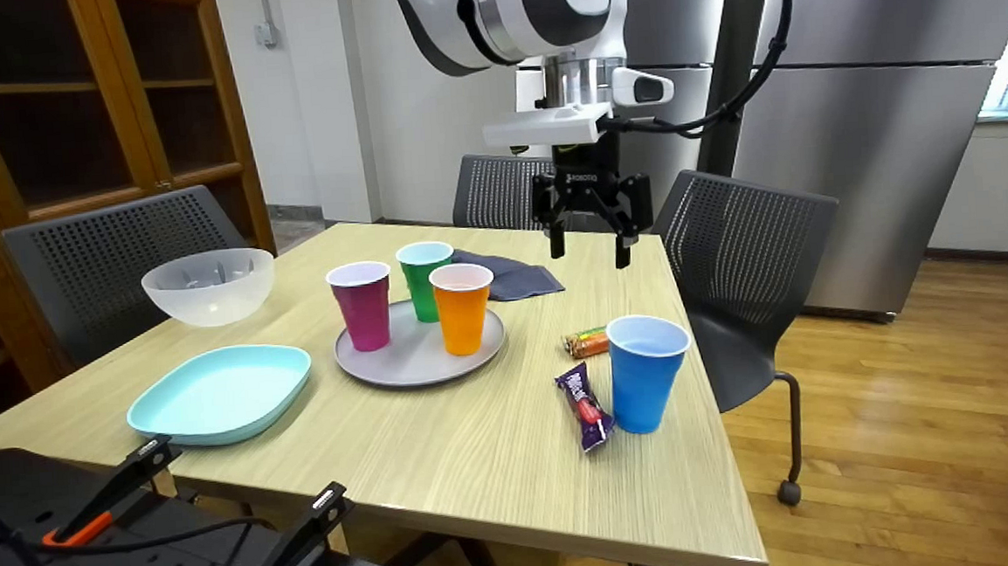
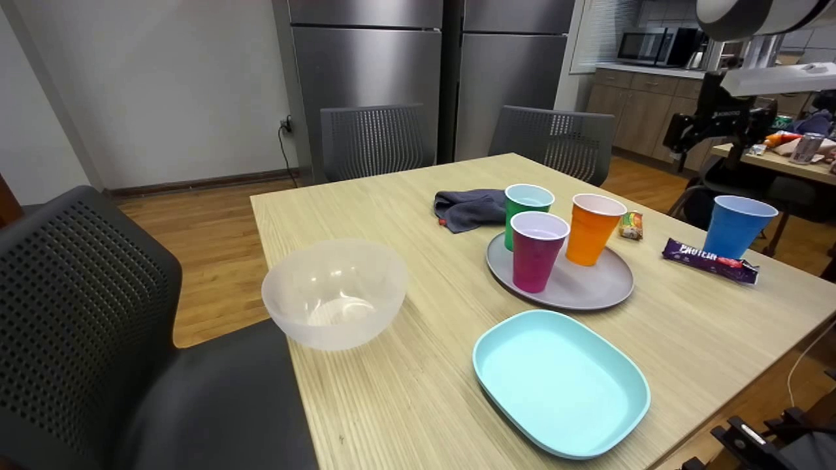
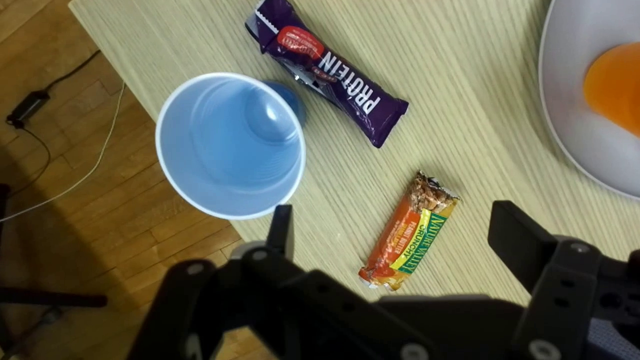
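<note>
Wood-grained bench (image 1: pixel 479 446) carries the blue plastic cup (image 1: pixel 645 378) just inside one edge, with the Nature Valley granola bar (image 3: pixel 410 235) and purple protein bar (image 3: pixel 332 72) farther in, none grasped yet, while the end effector (image 1: pixel 589 249) hangs above, spread and empty.

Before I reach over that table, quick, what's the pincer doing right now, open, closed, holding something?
Pincer: open, jaws wide apart, holding nothing.

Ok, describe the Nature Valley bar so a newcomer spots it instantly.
On the pale table, find the blue cup near the edge. In the wrist view, the Nature Valley bar lies below and right of it, not touching. Its orange, yellow and green wrapper distinguishes it from the purple protein bar.
</note>
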### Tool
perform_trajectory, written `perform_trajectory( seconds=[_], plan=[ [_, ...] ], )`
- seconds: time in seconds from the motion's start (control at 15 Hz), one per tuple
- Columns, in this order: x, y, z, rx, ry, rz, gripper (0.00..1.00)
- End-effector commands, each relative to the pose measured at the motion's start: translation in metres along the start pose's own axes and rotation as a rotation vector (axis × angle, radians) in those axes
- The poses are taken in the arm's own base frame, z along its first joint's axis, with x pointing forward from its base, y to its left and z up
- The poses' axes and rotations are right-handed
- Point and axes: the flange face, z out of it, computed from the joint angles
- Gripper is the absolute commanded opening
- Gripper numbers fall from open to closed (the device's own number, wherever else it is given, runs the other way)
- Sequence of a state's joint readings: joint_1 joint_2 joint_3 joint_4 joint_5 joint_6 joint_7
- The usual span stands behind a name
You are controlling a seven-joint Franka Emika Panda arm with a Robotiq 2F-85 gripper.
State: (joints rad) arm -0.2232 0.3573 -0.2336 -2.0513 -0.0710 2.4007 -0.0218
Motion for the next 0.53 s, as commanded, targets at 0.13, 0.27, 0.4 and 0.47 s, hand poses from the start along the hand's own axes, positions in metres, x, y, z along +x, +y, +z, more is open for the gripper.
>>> perform_trajectory(
  seconds=[0.13,0.27,0.4,0.47],
  plan=[
    [0.0023,-0.0008,-0.0005,-0.001,0.001,-0.002,1.00],
    [0.0028,-0.0007,-0.0010,-0.001,0.002,-0.002,1.00],
    [0.0030,-0.0007,-0.0013,-0.001,0.003,-0.002,1.00],
    [0.0015,0.0035,-0.0023,0.004,0.011,-0.002,1.00]
  ],
)
